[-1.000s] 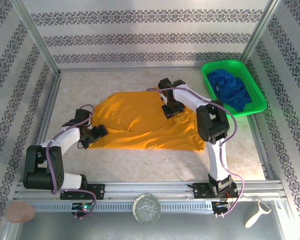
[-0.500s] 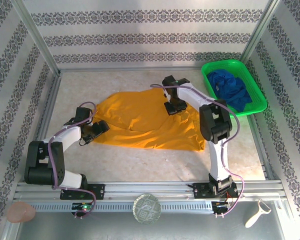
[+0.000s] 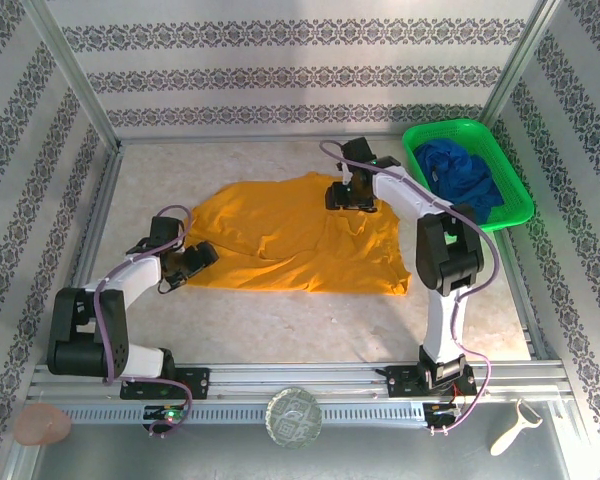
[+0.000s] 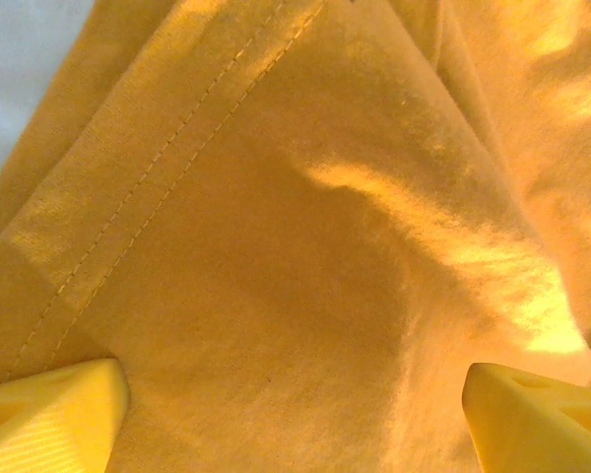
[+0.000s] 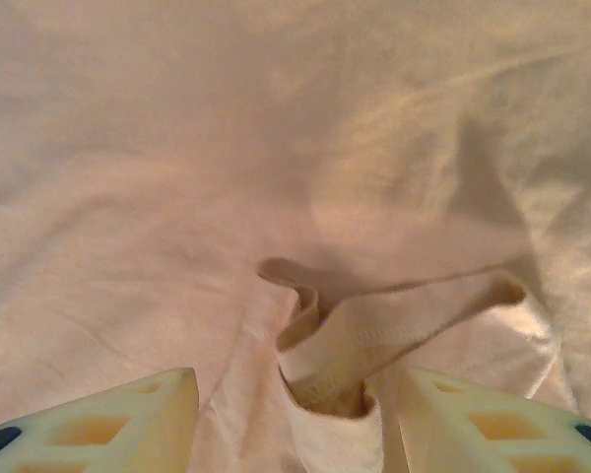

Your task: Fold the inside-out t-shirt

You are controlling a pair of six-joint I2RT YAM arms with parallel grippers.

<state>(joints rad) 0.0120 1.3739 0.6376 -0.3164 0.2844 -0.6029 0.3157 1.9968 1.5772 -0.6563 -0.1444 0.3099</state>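
Step in hand, as judged: spreading and squaring the inside-out t-shirt (image 3: 280, 235) before the first fold. The garment lies open on the desk (image 3: 280, 330), roughly central. It is wrinkled along its near edge and its right side.

1. Left side. The left arm (image 3: 130, 276) reaches to the shirt's near left edge. The left jaws stand wide apart, low over the cloth, with a double-stitched hem (image 4: 148, 177) running diagonally just beyond them. Nothing is clamped. For a sound grip, lower until the hem sits between the jaws, then close on the hem and not on the loose cloth beside it. The stitched edge should slip less.

2. Right side. The right arm (image 3: 410, 198) reaches to the far right part of the shirt. The right jaws are apart, straddling a raised loop of ribbed band (image 5: 374, 335) that stands between them unpinched. Centre over the band before closing.

3. Both sides. Pull outward evenly and keep the cloth low on the desk, so that wrinkles flatten and do not bunch.

4. Clearance. Keep the right arm away from the green basket (image 3: 445, 126) at the far right, which holds the dark blue garment (image 3: 465, 180).
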